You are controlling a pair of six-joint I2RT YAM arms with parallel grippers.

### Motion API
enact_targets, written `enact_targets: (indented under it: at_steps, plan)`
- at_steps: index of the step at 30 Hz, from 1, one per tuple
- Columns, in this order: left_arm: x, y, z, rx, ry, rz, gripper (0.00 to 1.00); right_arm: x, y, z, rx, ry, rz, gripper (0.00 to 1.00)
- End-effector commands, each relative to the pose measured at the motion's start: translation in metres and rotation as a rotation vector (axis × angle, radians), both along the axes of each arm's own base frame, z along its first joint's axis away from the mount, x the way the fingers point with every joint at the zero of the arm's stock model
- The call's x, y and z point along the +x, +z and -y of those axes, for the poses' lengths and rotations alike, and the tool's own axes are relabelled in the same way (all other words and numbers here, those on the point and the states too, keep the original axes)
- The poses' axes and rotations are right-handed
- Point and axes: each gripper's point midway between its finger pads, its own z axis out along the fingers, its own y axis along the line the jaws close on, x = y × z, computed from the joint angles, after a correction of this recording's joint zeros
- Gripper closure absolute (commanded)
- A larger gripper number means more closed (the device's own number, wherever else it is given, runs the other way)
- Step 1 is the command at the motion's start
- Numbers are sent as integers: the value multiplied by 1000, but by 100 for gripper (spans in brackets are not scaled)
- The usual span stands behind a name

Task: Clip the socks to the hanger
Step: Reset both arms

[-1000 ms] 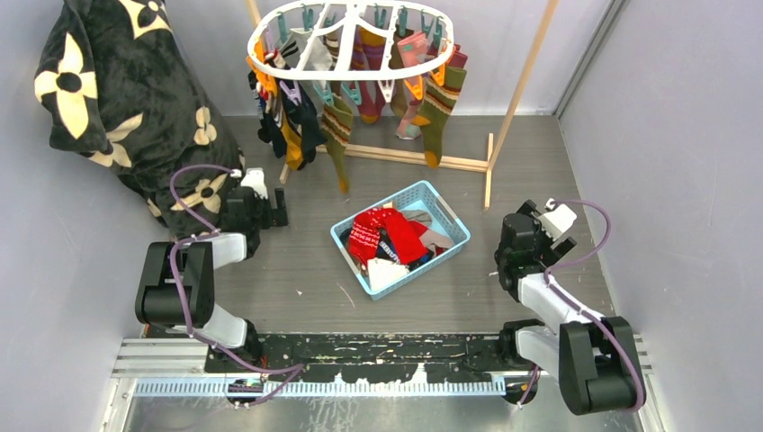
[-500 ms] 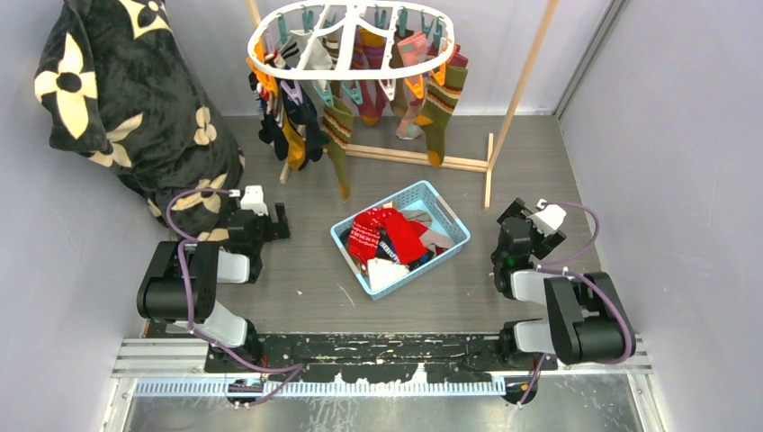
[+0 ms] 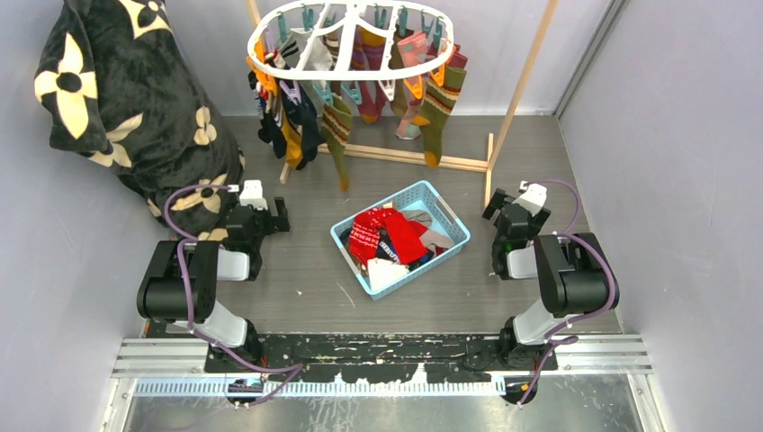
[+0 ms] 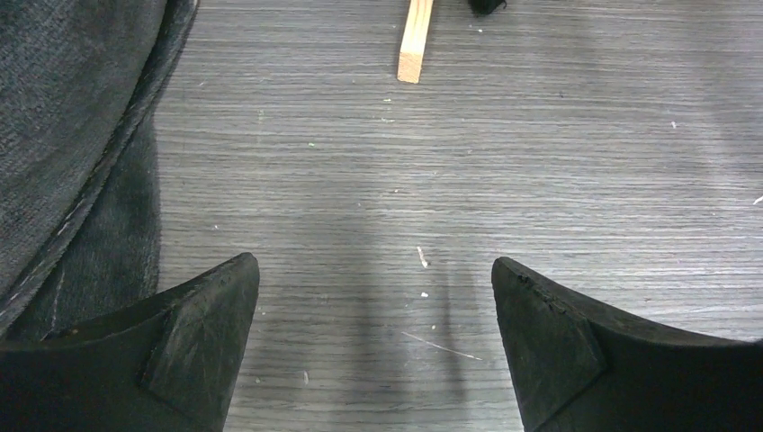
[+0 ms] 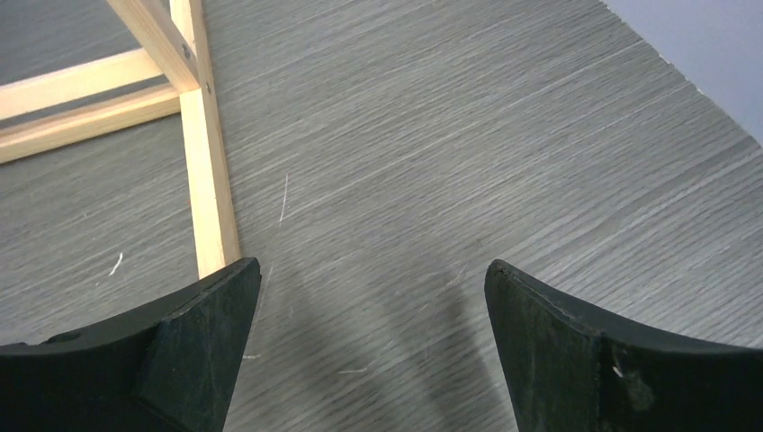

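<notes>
both arms are folded back low near their bases, and neither holds anything. the left gripper [image 4: 371, 279] hangs just above the grey wood-grain table [image 3: 306, 270] with its two black fingers spread wide, only bare surface between them. at the left of its wrist view lies the dark edge of the black flowered blanket [image 3: 117, 99], just beside the left finger; at the top of that view shows the cut end of a wooden strip.

the right gripper [image 5: 371, 274] is spread wide too, low over the table, with nothing between its fingers. the foot of the wooden rack [image 5: 209, 180] runs down to end just beside its left finger.

the hanger [image 3: 317, 56] – a white oval ring with inner struts – hangs at the far end of the table between the slanting poles of the rack, well apart from both grippers. teal, orange and pink clips dangle from it, and several socks [image 3: 340, 126] are already clipped on: olive striped ones, mustard, dark, maroon and pink, hanging down toward the rack's lower bar.

more socks wait in the light blue basket [image 3: 447, 209], which sits at an angle in the middle of the table, between the two arms and nearer than the hanger. a red patterned pair lies on top of the heap, with white, grey and dark pieces around it – how many are underneath cannot be told.
</notes>
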Motion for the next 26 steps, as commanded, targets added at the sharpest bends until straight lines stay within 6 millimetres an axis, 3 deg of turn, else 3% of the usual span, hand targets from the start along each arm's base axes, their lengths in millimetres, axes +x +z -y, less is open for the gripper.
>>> enact_targets:
  at_steps: [1,26]
  plan:
    - [13,20,0,14,-16,67,0,13,19,-2,13,38,59,0]
    - [13,20,6,10,-54,66,0,12,19,-2,12,39,61,0]
